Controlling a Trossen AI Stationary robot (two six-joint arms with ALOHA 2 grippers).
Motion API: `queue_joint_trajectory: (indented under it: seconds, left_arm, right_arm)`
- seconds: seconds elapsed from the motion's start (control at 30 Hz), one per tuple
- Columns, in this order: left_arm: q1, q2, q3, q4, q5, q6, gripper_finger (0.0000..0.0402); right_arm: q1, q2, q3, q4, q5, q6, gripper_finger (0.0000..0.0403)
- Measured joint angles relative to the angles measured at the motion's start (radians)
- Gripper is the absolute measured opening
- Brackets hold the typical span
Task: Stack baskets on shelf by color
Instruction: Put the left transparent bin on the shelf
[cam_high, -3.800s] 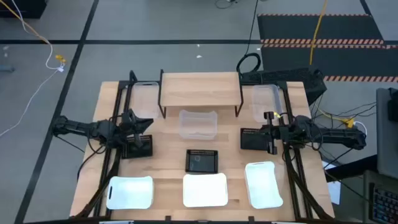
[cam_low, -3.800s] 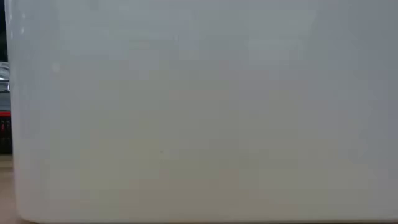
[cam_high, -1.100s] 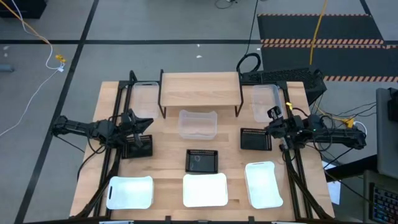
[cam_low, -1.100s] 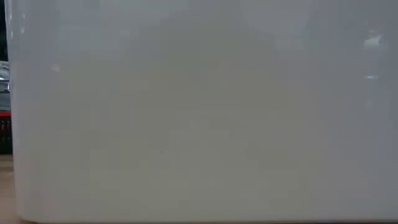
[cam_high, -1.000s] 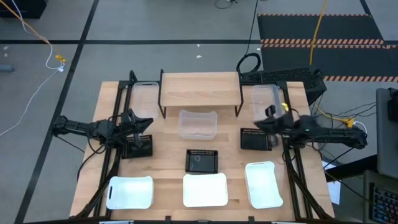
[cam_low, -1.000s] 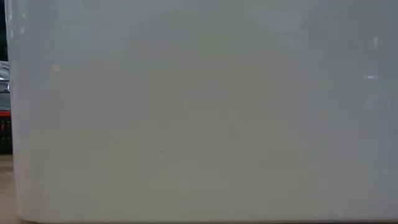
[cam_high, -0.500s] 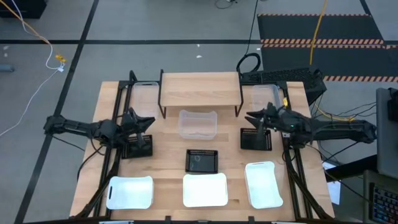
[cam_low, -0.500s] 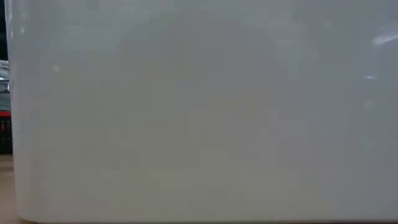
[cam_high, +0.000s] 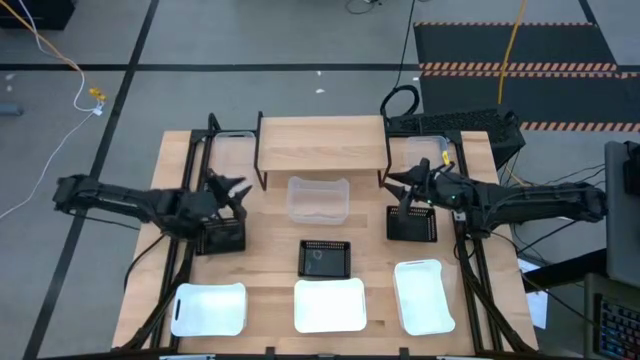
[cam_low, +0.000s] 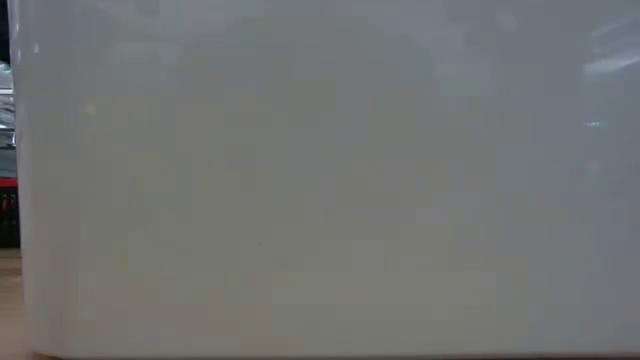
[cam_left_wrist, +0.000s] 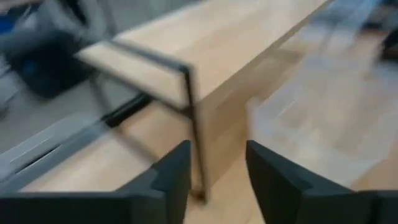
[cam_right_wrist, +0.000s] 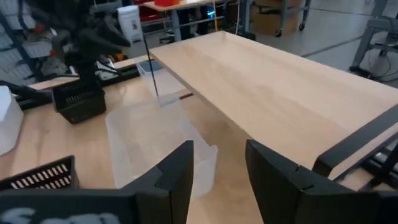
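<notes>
On the light wood desk (cam_high: 270, 275), both sets of jaws stand spread and empty, facing the bare plank-topped black-legged shelf (cam_high: 322, 145), apparently between picks

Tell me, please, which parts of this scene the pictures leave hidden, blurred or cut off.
- Low view: a white basket against the lens blocks the table and both arms.
- Left wrist view: motion blur smears the clear basket beside the shelf.
- High view: the far clear baskets are partly hidden by the arm frames.
- Right wrist view: the black basket is cut off by the right gripper.
</notes>
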Motion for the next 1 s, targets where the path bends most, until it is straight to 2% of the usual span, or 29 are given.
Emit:
queue_joint_trajectory:
  seconds: [0.1,0.23,0.37,0.57,0.77,1.0]
  left_arm:
    - [0.022,0.063,0.145,-0.265,0.007,-0.105,0.0201]
    - [0.061,0.135,0.217,-0.404,0.026,-0.12,0.0215]
    - [0.129,0.19,0.206,-0.406,0.104,-0.119,0.0216]
    - [0.239,0.281,0.203,-0.374,0.134,-0.083,0.0216]
    - [0.325,0.372,0.203,-0.325,0.245,0.025,0.0216]
    - [0.389,0.445,0.203,-0.298,0.303,0.091,0.0214]
  right_arm:
    - [0.0,-0.002,0.0,0.006,0.003,-0.033,0.014]
    - [0.0,0.008,0.0,0.023,0.017,-0.091,0.014]
    - [-0.001,0.024,-0.008,0.099,0.031,-0.167,0.0139]
    - [-0.008,0.045,-0.062,0.289,0.028,-0.303,0.0139]
    - [-0.055,0.047,-0.063,0.329,0.027,-0.361,0.0139]
    - [-0.106,0.047,-0.064,0.361,0.023,-0.38,0.0139]
